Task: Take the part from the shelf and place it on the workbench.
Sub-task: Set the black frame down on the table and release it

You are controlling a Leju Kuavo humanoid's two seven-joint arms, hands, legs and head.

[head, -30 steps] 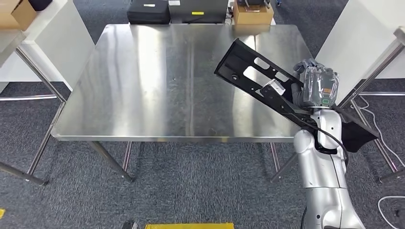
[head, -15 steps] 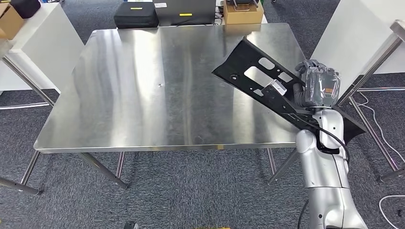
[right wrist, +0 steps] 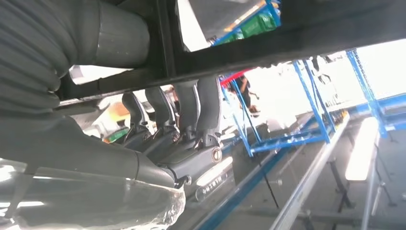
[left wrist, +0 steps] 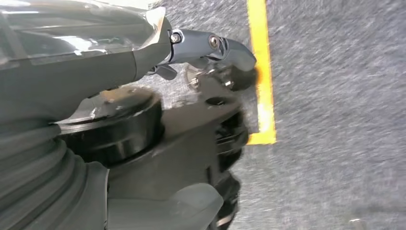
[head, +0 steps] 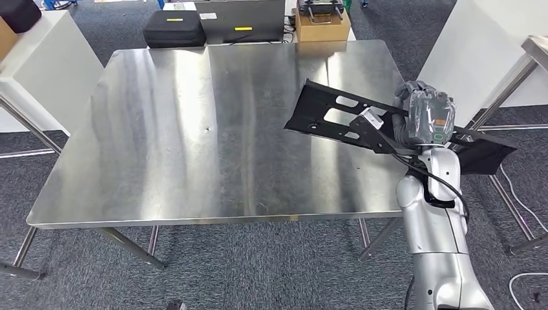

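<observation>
The part [head: 329,116] is a long flat black panel with cut-outs. My right hand [head: 423,116] grips it near its middle, at the right edge of the steel workbench [head: 194,129]. The panel's left end hangs low over the tabletop, and its right end sticks out past the table's edge. In the right wrist view the part [right wrist: 287,40] crosses as a dark bar with my fingers [right wrist: 191,110] wrapped around it. My left hand [left wrist: 210,45] hangs over grey carpet with a finger stretched out and nothing in it.
Behind the table's far edge stand a black case [head: 174,29], a grey box [head: 239,19] and a cardboard box [head: 323,24]. A white cabinet [head: 39,64] stands at the left. At the right are a white panel [head: 478,45] and another table's leg [head: 510,90].
The camera has shifted, so the table sits differently in the picture. The part has swung from a steep tilt to a gentler one, still in my right hand.
</observation>
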